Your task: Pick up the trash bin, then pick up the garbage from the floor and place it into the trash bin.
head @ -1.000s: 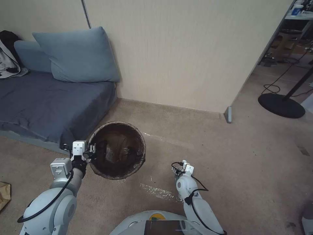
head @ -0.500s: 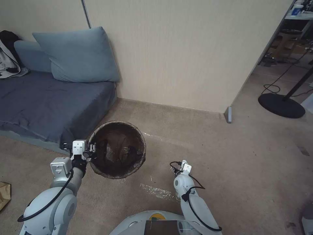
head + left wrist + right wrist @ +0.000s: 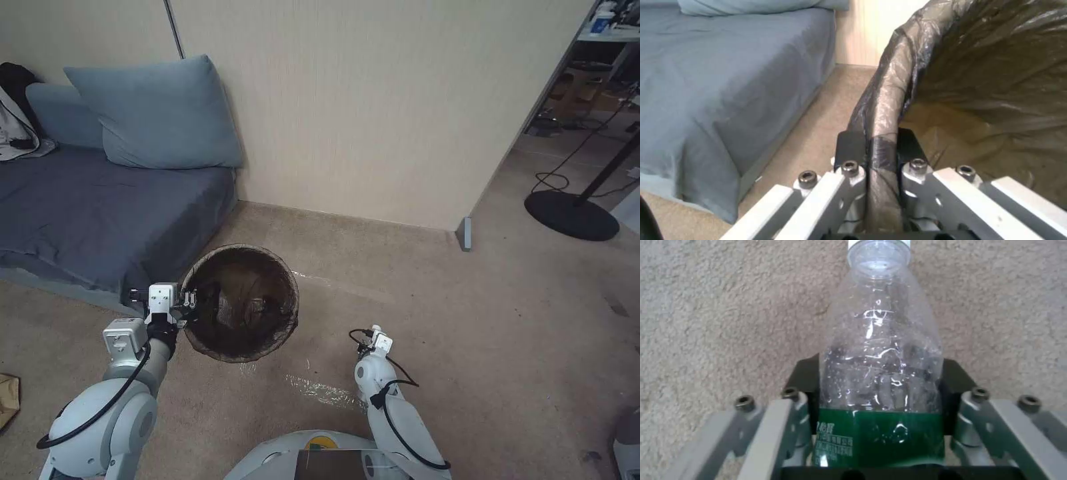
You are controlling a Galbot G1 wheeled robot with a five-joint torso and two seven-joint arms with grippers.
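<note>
In the head view, the left tool (image 3: 189,308) is pinching the rim of the trash bin (image 3: 241,303) at the bin's 9 o'clock side, and the bin is held up off the floor near the corner of the blue bed (image 3: 100,213). The right arm is reaching down at about 4 o'clock from the bin, and a shiny clear thing is lying on the carpet between them. In the left wrist view, the left tool (image 3: 876,146) is squeezing tight on the rim and its dark bag (image 3: 987,66), one pad inside and one outside. In the right wrist view, the right tool (image 3: 880,386) is closing around the clear bottle (image 3: 882,356), one pad touching each side just above the green label. To do this well, I think the right tool should be gripping gently so the thin bottle is not slipping, and the left should be keeping the bin level.
</note>
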